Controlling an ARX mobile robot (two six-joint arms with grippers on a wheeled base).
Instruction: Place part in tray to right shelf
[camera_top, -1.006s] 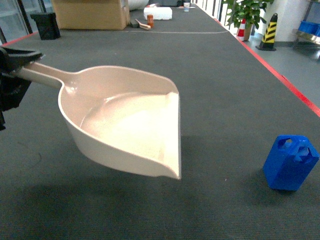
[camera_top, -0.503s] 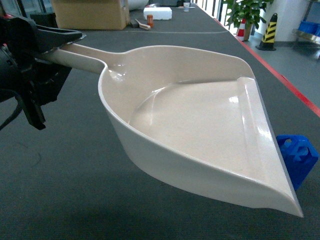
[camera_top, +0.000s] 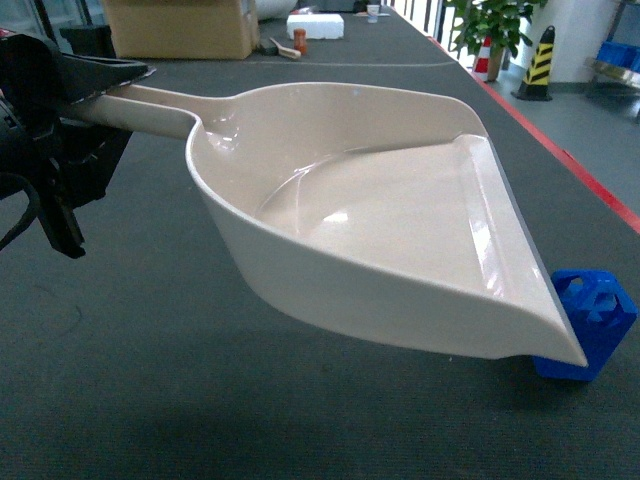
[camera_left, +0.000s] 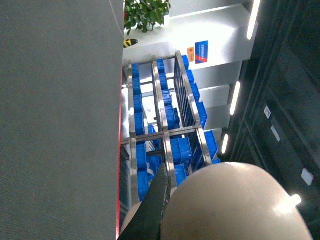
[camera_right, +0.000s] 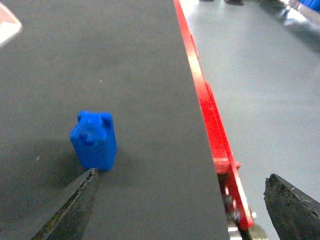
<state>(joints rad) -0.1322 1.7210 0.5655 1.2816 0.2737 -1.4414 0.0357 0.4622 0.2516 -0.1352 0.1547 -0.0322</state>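
1. Beige plastic tray (camera_top: 400, 230), dustpan-shaped, was held off the dark grey table (camera_top: 150, 400) by its long handle, with its wide flat lip pointing right and slightly downward in the head view.
2. Left gripper (camera_top: 95, 85), black, was clamped on the end of the tray's handle at the upper left of the head view. In the left wrist view one dark finger (camera_left: 155, 205) lay against the tray's rounded underside (camera_left: 235, 205).
3. Blue part (camera_top: 592, 322), boxy with a pierced chamfered top, stood upright on the table near its right edge; in the head view the tray's lip corner overlapped it, so contact could not be judged.
4. Right gripper (camera_right: 180, 205) was spread wide and held nothing; its left finger (camera_right: 75, 205) tip was still well above the table, short of the part, and its right finger (camera_right: 292, 207) hung out past the red table edge (camera_right: 210, 120).
5. Steel shelf rack (camera_left: 165, 135) loaded with blue crates (camera_left: 180, 150) showed beyond the table in the left wrist view.
6. Cardboard box (camera_top: 180, 28) and potted plant (camera_top: 495, 25) stood at the far end.
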